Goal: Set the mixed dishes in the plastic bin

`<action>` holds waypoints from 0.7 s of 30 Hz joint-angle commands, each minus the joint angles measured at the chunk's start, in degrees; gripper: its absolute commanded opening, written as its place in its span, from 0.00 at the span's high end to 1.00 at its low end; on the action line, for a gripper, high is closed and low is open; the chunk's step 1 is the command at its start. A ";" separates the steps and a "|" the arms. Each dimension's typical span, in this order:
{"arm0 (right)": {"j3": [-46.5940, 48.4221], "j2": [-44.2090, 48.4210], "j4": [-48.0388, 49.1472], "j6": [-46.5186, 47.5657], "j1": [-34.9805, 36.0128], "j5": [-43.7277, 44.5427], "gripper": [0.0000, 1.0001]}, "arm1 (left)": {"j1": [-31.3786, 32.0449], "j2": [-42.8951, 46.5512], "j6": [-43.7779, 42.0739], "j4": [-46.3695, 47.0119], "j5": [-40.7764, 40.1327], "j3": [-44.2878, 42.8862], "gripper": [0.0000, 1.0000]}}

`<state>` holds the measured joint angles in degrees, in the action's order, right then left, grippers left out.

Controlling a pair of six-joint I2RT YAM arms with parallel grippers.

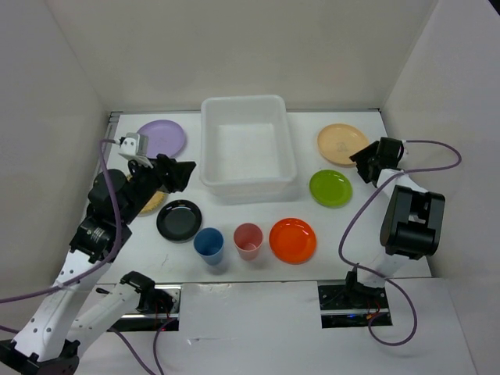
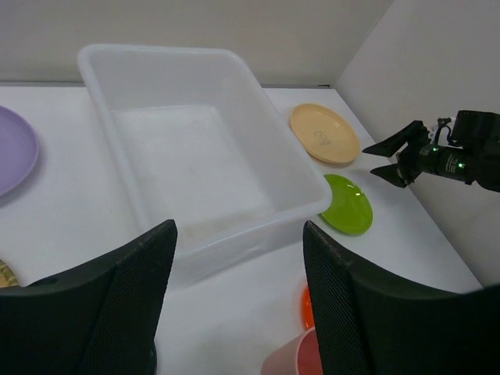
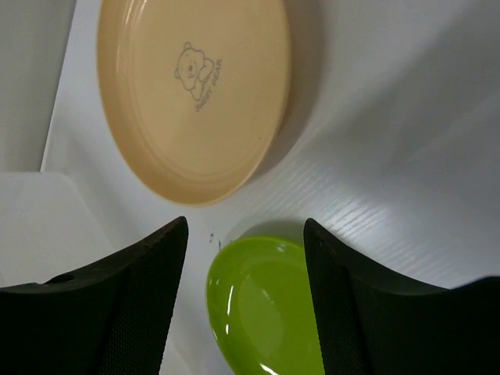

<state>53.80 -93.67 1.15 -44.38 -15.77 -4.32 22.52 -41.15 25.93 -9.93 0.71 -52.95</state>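
Two plates lie just under the right gripper (image 3: 244, 226), whose jaws stand wide apart and empty: the peach plate (image 3: 195, 94) ahead, the lime green plate (image 3: 266, 312) beneath. Both look light, stiff and slick, so pinch a raised rim. The left gripper (image 2: 238, 230), likewise spread and empty, faces the plastic bin (image 2: 156, 48) just ahead.

There are six small round plates: a lilac plate (image 1: 162, 138) at upper left, a peach plate (image 1: 342, 144) at upper right, a lime green plate (image 1: 330, 187) just below it, a tan plate (image 1: 151, 202) at left, mostly hidden, and a black plate (image 1: 179, 220) and an orange plate (image 1: 292, 240) lower down. Two cups stand in the lower middle, a blue cup (image 1: 209, 244) and a pink-red cup (image 1: 248, 239). There is one white plastic bin (image 1: 247, 103), at top centre.
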 commanded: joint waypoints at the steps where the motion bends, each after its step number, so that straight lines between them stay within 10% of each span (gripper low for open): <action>1: 4.38 -3.18 5.27 -2.47 0.30 0.89 0.34 | -0.29 1.94 -0.01 -1.32 -0.18 -2.95 0.26; 21: 15.19 -18.57 2.11 -2.55 0.30 2.21 0.44 | -0.29 -2.45 -1.68 -2.46 0.52 -5.59 0.32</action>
<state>65.12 -111.37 3.11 -46.57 -15.73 -3.62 22.52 -43.97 25.47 -14.70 0.23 -56.25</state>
